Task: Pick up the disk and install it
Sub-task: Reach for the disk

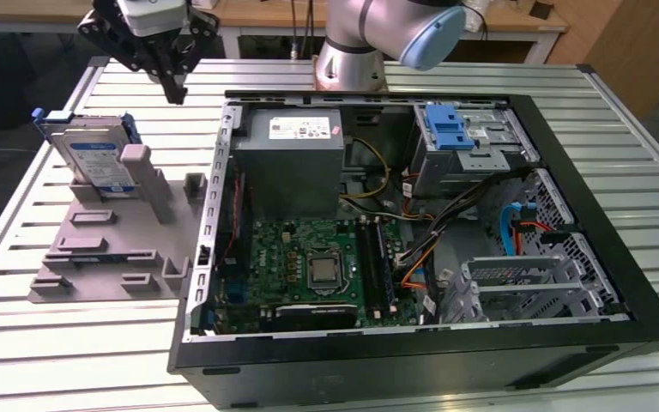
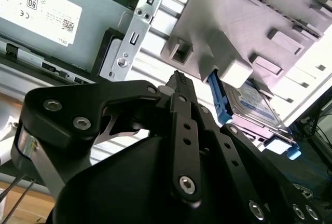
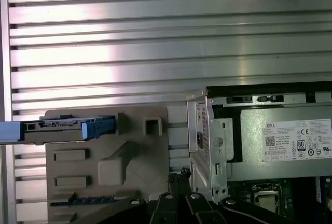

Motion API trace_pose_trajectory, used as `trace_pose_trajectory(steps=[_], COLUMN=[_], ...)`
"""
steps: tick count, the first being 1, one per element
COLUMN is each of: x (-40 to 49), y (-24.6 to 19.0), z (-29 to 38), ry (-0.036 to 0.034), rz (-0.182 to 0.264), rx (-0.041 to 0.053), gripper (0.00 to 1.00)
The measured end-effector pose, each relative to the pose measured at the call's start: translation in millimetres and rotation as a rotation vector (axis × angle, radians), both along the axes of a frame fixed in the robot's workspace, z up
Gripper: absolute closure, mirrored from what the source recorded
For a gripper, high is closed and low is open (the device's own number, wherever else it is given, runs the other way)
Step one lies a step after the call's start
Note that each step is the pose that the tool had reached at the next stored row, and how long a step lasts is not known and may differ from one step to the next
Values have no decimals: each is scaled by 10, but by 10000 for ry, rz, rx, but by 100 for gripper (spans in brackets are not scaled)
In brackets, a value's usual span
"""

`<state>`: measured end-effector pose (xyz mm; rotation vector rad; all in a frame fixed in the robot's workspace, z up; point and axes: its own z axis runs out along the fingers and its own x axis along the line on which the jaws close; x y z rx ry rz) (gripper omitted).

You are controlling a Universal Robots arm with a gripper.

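Blue-framed disk (image 1: 92,159) stood on edge in the grey stand (image 1: 100,233), likely upright for easy grasping; the gripper (image 1: 174,93) hung nearby, apart, jaws closed on nothing.

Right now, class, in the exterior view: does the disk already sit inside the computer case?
No: the disk stands upright in the grey holder on the table, outside the computer case.

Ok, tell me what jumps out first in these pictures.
The open computer case dominates the middle of the exterior view, its green motherboard bare. At that view's left the disk stands on edge in a grey holder, with the gripper hanging above the table nearby, holding nothing.
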<state>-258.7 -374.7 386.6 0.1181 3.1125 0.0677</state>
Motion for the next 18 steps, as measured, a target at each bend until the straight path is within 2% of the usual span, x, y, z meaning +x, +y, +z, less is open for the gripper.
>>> trace_pose_trajectory(steps=[7, 13, 18], x=[-106, -185, -195], y=[67, 91, 92], z=[-5, -10, -10], ry=[1, 1, 0], rz=[0, 0, 1], rx=[0, -1, 0], gripper=[89, 89, 89])
